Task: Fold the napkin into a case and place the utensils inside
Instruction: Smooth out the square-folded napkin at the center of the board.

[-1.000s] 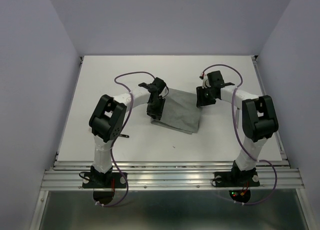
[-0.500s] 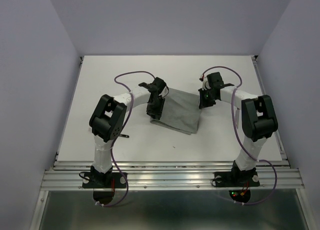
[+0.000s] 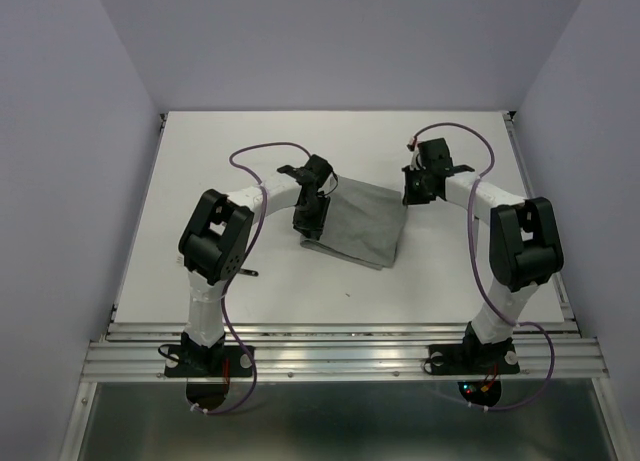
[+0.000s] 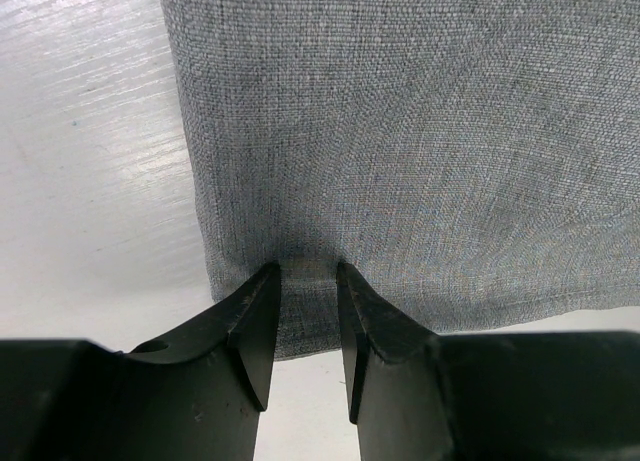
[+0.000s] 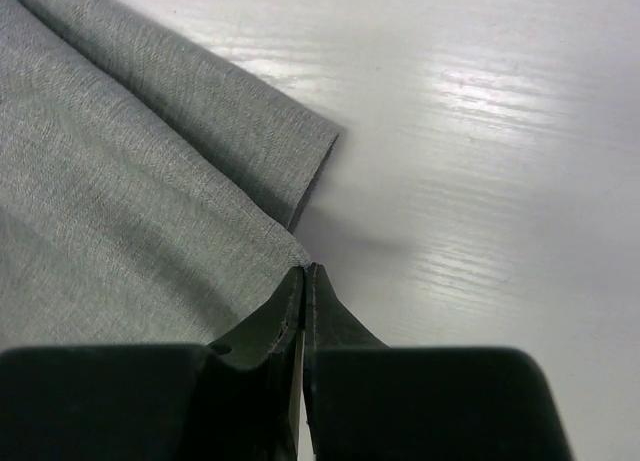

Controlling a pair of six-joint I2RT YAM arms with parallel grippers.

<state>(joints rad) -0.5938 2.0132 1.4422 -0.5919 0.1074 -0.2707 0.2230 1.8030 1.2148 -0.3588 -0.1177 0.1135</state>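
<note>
Napkin [image 3: 355,226] of plain grey cloth lies folded in layers on the white table [image 3: 450,271], between the two arms and a little turned. The left gripper [image 4: 305,273] stands at the napkin's left edge. Its jaws are a little apart, with the cloth lying flat beneath the tips. The right gripper [image 5: 303,271] is at the far right corner with its jaws clenched fully together. The tips touch the hem of the upper layer - whether any cloth is nipped between them, I cannot tell.
</note>
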